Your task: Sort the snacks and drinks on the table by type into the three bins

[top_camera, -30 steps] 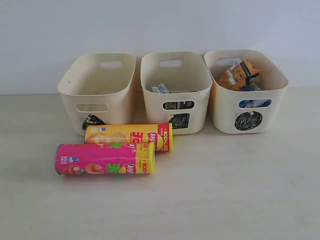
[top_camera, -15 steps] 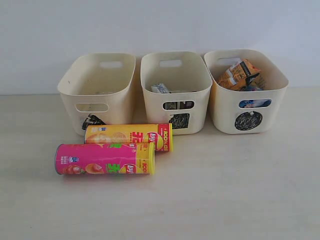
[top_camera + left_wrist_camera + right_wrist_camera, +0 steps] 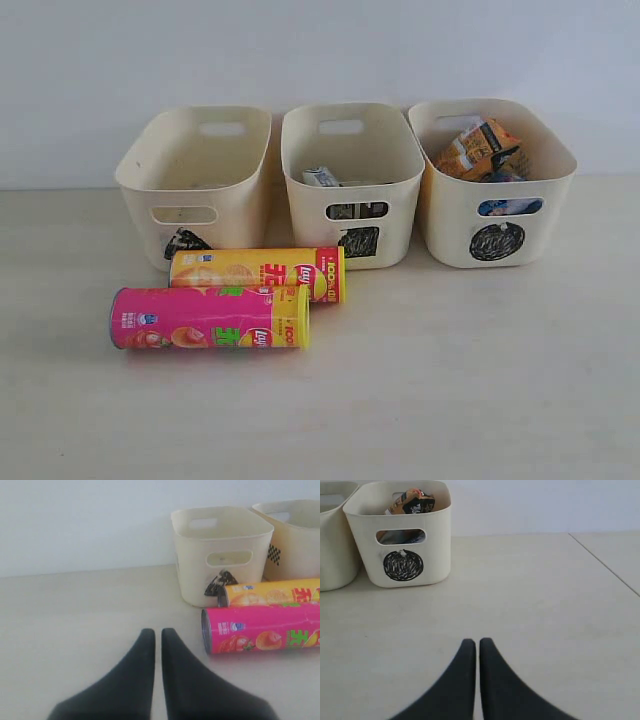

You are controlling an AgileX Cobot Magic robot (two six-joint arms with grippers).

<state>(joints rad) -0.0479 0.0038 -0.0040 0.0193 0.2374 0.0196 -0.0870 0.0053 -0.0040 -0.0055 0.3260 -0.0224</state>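
Two chip tubes lie on their sides on the table: a pink one in front and a yellow one behind it, touching. Behind them stand three cream bins in a row. The left bin bears a triangle scribble. The middle bin bears a square and holds drink cartons. The right bin bears a circle and holds foil bags. Neither arm shows in the exterior view. My left gripper is shut and empty, short of the pink tube. My right gripper is shut and empty, off the circle bin.
A plain pale wall runs behind the bins. In the right wrist view a seam or table edge crosses the surface on the side away from the circle bin.
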